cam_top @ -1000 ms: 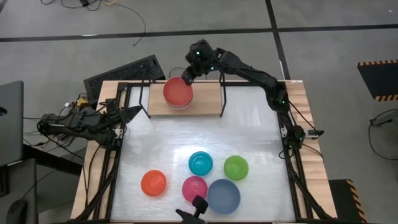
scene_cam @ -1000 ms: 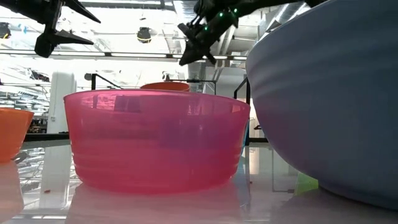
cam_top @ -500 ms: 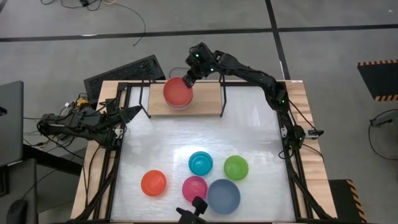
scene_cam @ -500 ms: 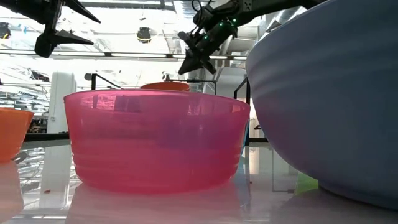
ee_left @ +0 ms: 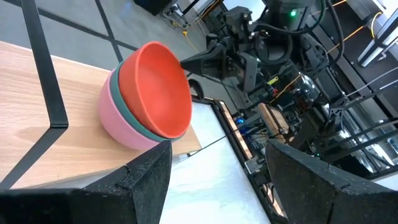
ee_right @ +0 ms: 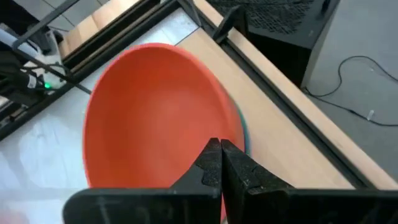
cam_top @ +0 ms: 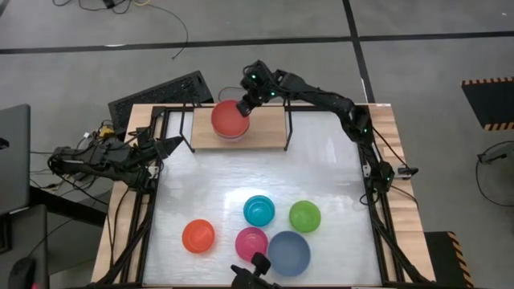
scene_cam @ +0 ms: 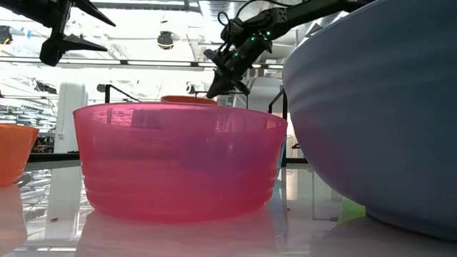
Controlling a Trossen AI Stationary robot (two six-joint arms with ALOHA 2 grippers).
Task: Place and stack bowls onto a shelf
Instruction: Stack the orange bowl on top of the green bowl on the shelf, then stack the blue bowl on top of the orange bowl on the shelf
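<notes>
I am keeping the right gripper (cam_top: 246, 105) over the far edge of the shelf, and its two dark fingers (ee_right: 219, 163) are pressed together with nothing between them. Just under the fingertips is sitting the small round red plastic bowl (cam_top: 230, 119); in the right wrist view the tips are standing at its rim, but I cannot tell if they are touching it. This red bowl is lying on top of a stack: inside a dark green plastic bowl (ee_left: 134, 115), of which only a thin edge is showing, and this one inside a pale pink plastic bowl (ee_left: 118, 124). The stack is resting on the rectangular light-wood shelf (cam_top: 269, 132) with thin black metal uprights, toward the side away from the right arm's base.

Farther from the tool, on the white tabletop (cam_top: 321, 168), five more bowls are waiting: a teal one (cam_top: 259, 210), a lime one (cam_top: 304, 216), an orange one (cam_top: 198, 236), a magenta one (cam_top: 251, 242) and a larger grey-blue one (cam_top: 288, 253), the last two touching or nearly so.

I am judging these bowls to be light, stiff and smooth, so they may slide easily. I would be taking each one by the rim, one finger inside and one outside.

The left gripper (cam_top: 165, 147) is waiting beside the table's left edge, fingers spread apart.
</notes>
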